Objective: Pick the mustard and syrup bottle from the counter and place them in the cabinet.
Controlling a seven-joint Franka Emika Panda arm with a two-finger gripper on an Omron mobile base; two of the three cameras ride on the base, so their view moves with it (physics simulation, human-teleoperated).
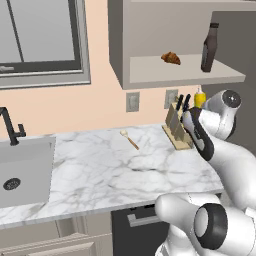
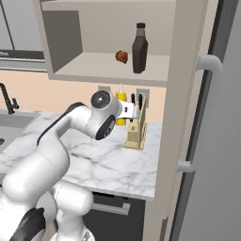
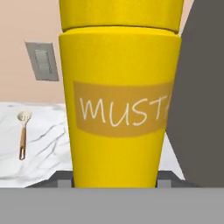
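Fingers of the two-finger gripper (image 3: pixel 113 181) were clamped narrow on the mustard (image 3: pixel 119 100), a slim yellow cylindrical squeeze bottle that sat upright between the tips, label facing the hand camera. Judged as held, since the bottle filled the space between the pads.

Landmark: the wooden knife block (image 2: pixel 135 133). The mustard (image 2: pixel 121 106) sat just left of it in the right base view, over the counter (image 1: pixel 110 165), the long white marble worktop with grey veins. I couldn't tell whether its base was touching the marble.

A small wooden spoon (image 1: pixel 129 139) lay well left of the block on the marble.

Above the block, the cabinet (image 2: pixel 108 70), a grey-beige open-front wall box, already held the syrup bottle (image 2: pixel 139 48), dark brown with dark cap, standing on the shelf beside a small brown croissant (image 2: pixel 122 57).

Risks:
- Lifting straight up could catch the nozzle on the shelf's underside.
- A swing toward the block could clip the knife handles.
- Placing too close could topple the syrup bottle.
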